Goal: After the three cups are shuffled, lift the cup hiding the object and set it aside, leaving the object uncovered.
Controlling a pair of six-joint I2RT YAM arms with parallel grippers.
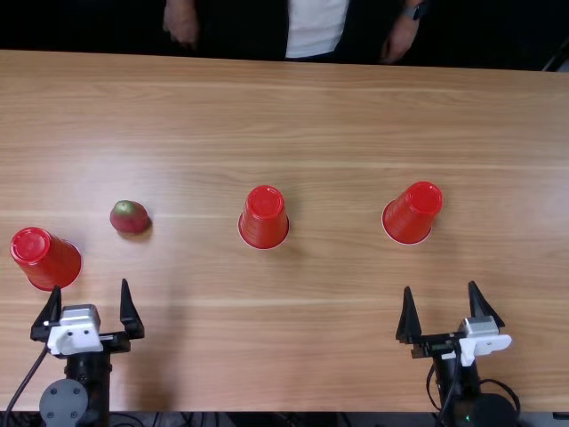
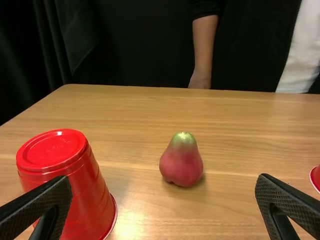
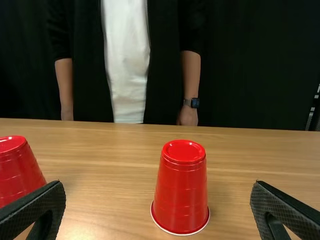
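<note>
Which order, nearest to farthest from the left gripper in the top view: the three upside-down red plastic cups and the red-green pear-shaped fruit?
From the left gripper:
1. left red plastic cup, just ahead, at the table's left end
2. red-green pear-shaped fruit, ahead and a little right
3. middle red plastic cup, mid-table
4. right red plastic cup, ahead of the right arm
</note>
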